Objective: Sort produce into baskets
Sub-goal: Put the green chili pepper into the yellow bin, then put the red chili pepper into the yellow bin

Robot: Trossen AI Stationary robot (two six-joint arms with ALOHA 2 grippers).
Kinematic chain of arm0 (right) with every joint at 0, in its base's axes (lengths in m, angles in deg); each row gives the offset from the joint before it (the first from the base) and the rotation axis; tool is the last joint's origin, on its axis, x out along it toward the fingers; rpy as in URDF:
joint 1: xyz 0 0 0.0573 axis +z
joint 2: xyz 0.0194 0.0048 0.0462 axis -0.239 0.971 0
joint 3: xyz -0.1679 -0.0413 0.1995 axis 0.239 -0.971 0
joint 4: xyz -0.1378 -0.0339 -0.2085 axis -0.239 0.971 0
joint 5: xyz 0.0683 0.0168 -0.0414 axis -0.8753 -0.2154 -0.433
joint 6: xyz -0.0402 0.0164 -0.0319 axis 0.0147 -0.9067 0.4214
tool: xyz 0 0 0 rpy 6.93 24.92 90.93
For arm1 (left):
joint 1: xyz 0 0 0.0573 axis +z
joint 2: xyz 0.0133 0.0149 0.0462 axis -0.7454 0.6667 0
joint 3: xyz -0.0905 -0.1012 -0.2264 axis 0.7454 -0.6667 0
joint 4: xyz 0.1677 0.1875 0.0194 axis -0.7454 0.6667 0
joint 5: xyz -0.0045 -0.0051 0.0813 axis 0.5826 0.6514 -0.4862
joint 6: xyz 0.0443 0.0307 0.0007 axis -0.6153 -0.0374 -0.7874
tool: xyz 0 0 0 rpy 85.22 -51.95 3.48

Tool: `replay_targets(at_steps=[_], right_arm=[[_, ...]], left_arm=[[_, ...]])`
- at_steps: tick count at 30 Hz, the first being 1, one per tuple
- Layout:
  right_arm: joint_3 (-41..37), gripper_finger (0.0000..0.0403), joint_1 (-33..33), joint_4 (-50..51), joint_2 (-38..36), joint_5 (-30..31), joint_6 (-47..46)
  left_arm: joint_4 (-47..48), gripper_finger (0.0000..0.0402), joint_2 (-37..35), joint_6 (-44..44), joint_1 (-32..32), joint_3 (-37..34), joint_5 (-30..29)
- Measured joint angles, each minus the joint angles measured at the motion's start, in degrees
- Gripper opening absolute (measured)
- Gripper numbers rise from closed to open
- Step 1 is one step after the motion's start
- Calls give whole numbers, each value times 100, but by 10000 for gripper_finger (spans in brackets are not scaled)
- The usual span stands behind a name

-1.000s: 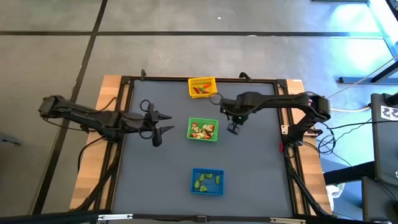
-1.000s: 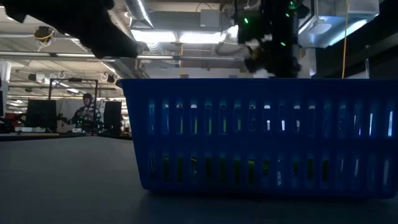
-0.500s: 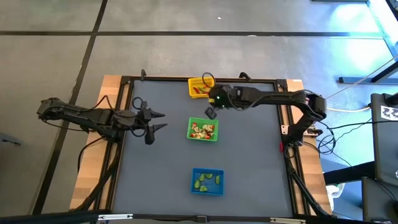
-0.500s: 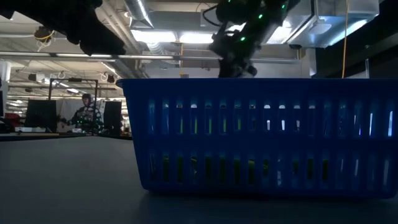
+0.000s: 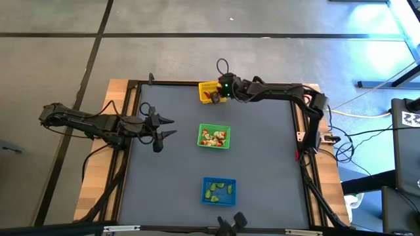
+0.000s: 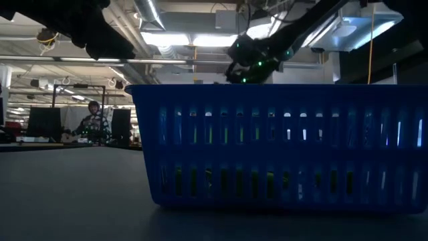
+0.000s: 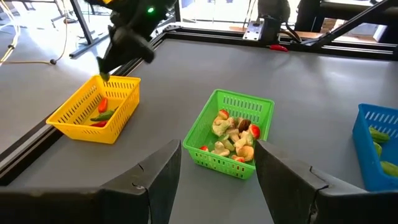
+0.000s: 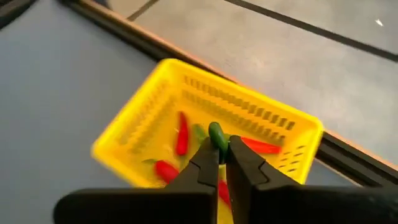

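Note:
The yellow basket [image 5: 209, 87] stands at the table's far edge and holds red and green pieces [image 8: 181, 134]. The green basket [image 5: 214, 136] at mid-table holds mixed red and pale pieces [image 7: 233, 134]. The blue basket [image 5: 218, 191] near the front holds light green pieces. My right gripper [image 5: 213, 97] hangs over the yellow basket, shut on a small green piece [image 8: 217, 134]. My left gripper [image 5: 165, 128] is open and empty, left of the green basket, pointing at it. My right gripper pinches the small green piece [image 8: 217, 138] between its two fingertips [image 8: 208, 155]; the piece sticks out past their free ends. The fingers slant down from above, over the yellow basket's inside. The piece is lifted clear of the basket and its contents.
A black frame rail [image 5: 262, 84] runs along the table's far edge just behind the yellow basket. Bare grey table [image 5: 262, 164] lies right of the green and blue baskets. In the low view the blue basket [image 6: 281, 147] fills the foreground.
My right gripper has swung from beside the green basket's right side toward the table's far edge and left, and now hangs over the yellow basket. My left gripper has drawn back a little toward the table's left edge. The baskets have stayed in place.

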Motion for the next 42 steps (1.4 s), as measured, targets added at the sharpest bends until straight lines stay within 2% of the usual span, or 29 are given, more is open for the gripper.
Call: replay_targets(at_steps=[4, 8, 12, 18, 25, 30, 34, 39, 42], right_arm=[[-2, 29, -225, -5, 189, -126, -357], [-2, 95, -272, 92, 198, -301, -424], [-4, 158, -258, 267, 10, -451, -82], [-4, 200, -95, 1632, -748, -446, 515], [2, 204, 704, 4504, -1705, -892, 538], [0, 205, 1541, 6143, -1925, -1083, 36], [-97, 219, 2100, 6866, -1920, -1012, -428], [-591, 274, 2583, 7356, -1879, -1064, -609], [-971, 306, 2792, 7427, -1853, -1324, -631]], left_arm=[[12, 200, 2, 2, 0, 0, 0], [28, 200, 2, 3, 0, 0, 0], [30, 200, 2, -2, 0, 0, 0], [32, 200, 2, 39, 0, 0, 0], [12, 200, 4, 50, 0, 0, 0], [-23, 200, 26, -26, 4, 0, -15], [-16, 200, 115, -79, 7, 0, -249], [-10, 200, 232, -3, 7, 0, -256], [-15, 200, 298, 90, 7, 0, -260]])
